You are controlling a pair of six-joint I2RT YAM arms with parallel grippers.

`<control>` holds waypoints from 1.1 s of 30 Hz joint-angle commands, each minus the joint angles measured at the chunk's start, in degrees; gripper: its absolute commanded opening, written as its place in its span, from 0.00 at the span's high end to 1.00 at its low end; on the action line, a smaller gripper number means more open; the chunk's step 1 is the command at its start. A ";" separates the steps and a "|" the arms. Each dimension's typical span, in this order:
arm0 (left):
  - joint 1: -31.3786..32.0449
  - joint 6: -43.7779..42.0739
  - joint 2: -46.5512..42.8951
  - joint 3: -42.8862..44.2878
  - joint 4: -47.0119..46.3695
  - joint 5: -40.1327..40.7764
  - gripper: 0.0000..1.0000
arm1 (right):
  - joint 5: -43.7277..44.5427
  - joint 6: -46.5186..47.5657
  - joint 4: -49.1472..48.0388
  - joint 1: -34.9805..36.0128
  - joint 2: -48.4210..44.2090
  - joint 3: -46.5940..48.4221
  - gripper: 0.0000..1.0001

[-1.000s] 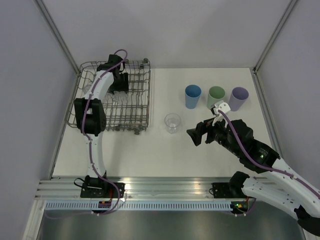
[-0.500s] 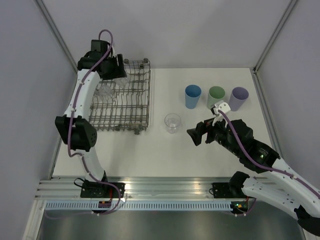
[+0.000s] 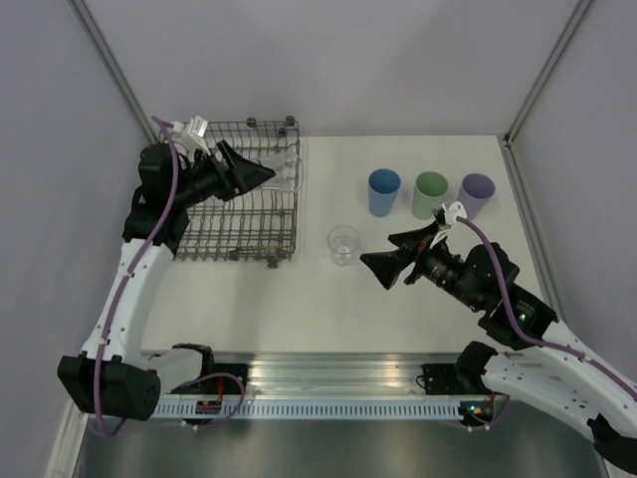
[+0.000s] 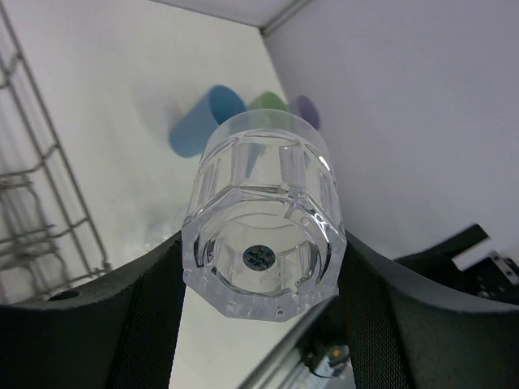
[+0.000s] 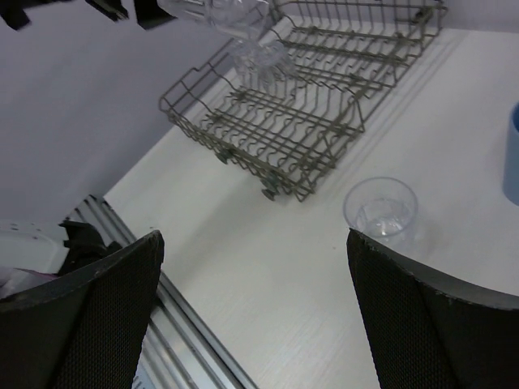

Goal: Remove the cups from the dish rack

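Note:
My left gripper (image 3: 267, 171) is shut on a clear cup (image 3: 282, 169), which it holds on its side in the air above the dish rack (image 3: 229, 224). In the left wrist view the clear cup (image 4: 263, 231) fills the gap between my fingers (image 4: 154, 308), its base towards the camera. Another clear cup (image 3: 343, 244) stands on the table right of the rack. Blue (image 3: 383, 191), green (image 3: 430, 193) and purple (image 3: 476, 195) cups stand in a row at the back right. My right gripper (image 3: 390, 255) hangs open beside the standing clear cup (image 5: 379, 209). One more clear cup (image 5: 261, 55) shows in the rack (image 5: 316, 113).
Grey walls close in the table on the left, back and right. An aluminium rail (image 3: 328, 373) runs along the near edge. The rack's dark feet (image 3: 274, 263) stand close to the standing clear cup.
My left arm has lifted a clear cup out of the rack and swung up, turning the cup on its side towards the right. My right gripper has tilted slightly.

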State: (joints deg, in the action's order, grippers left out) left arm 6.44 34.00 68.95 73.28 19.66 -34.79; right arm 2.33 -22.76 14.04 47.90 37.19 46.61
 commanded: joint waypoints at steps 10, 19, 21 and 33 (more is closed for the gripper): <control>2.35 39.29 -13.84 -25.54 -47.84 -17.24 0.98 | -14.72 -10.28 -22.28 0.18 3.42 -2.04 0.02; 11.13 45.02 -17.00 -31.70 -57.36 -17.25 0.98 | -16.56 -11.69 -24.33 0.18 6.75 1.73 0.15; 12.37 45.97 -16.74 -32.58 -58.76 -17.77 0.98 | -17.70 -11.16 -23.98 0.26 7.10 3.04 0.20; 15.80 49.15 -15.95 -35.57 -66.42 -19.09 0.98 | -29.04 -13.98 -28.11 0.26 11.23 4.98 0.40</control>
State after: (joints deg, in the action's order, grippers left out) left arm 21.54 80.77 53.58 36.71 -40.91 -52.99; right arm -23.05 -35.86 -10.70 47.90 47.46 48.97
